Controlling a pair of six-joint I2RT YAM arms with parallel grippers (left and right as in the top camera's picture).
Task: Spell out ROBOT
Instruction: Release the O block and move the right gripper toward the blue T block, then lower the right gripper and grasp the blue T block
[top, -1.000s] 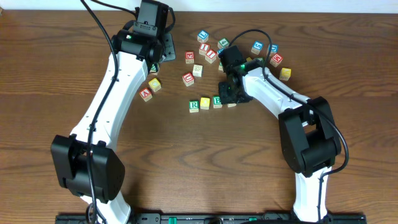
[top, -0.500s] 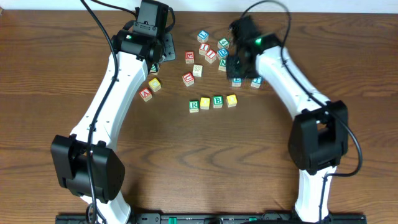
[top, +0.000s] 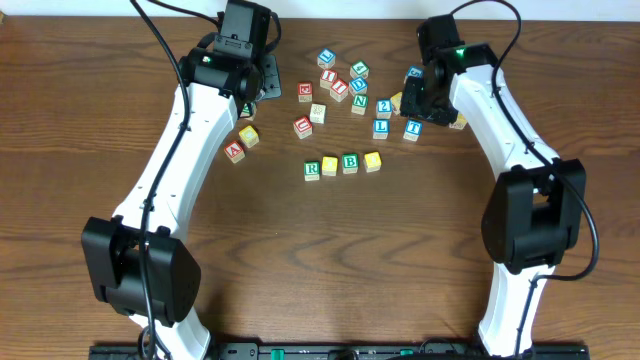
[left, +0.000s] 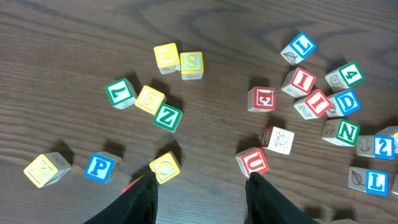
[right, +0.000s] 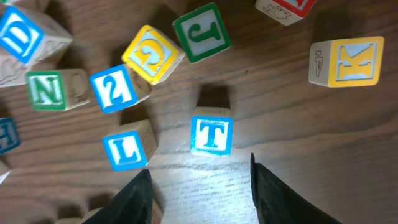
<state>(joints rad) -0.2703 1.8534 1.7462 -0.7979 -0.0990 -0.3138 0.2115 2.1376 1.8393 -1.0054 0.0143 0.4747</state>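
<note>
**Right gripper.** The right gripper (right: 198, 196) is released. Its two fingers (right: 138, 196) are set apart, and bare tabletop (right: 280, 112) is seen between them. Nothing is grasped and nothing is touched. The blue-letter T cube (right: 211, 135) lies flat on the tabletop just ahead of the gap, roughly centred between the fingers and clear of both. A blue-letter L cube (right: 127, 149) stands just beside the T cube, separated from it by a narrow strip of wood.

**Left gripper.** The left gripper (left: 199, 205) is also released, with its fingers spread and only tabletop visible between them. No cube is grasped. A yellow G cube (left: 165, 167) lies on the tabletop far below one finger, and a red U cube (left: 254, 162) lies far below the other. Neither is touched.

**Task cubes.** In the overhead view, four cubes are arranged in a close row near the middle of the tabletop:

1. green-letter R cube (top: 312, 169)
2. first yellow-faced cube (top: 330, 165)
3. green-letter B cube (top: 350, 162)
4. second yellow-faced cube (top: 372, 160)

The T cube is not in the row. It is located beyond the second yellow-faced cube, toward the right arm, among the loose cubes.
</note>
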